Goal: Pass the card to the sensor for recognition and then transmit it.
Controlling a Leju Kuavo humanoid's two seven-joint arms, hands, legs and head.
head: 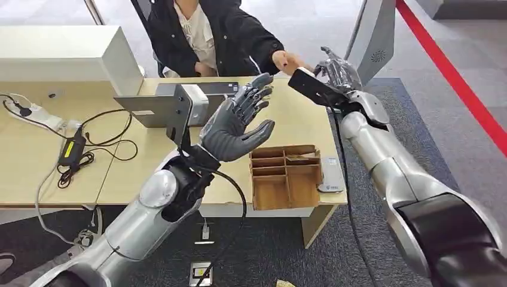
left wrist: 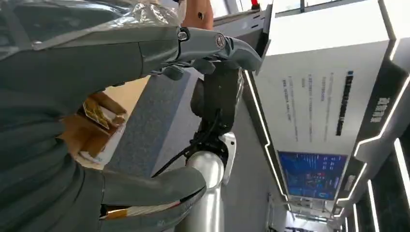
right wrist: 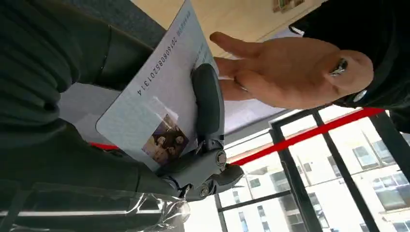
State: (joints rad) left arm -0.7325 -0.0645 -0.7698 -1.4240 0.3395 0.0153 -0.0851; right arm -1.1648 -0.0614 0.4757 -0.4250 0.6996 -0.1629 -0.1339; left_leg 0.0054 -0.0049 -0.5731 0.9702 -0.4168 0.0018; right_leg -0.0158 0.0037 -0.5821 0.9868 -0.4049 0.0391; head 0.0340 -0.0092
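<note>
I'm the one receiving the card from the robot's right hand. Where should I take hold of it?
Pinch the card by its free end beyond the right hand, coming from your open hand: a finger lies across its face, leaving that end clear.

- My left hand is raised over the desk, palm sideways, fingers spread, holding nothing.
- My right arm reaches far forward; my right hand pinches the card between its fingers.
</note>
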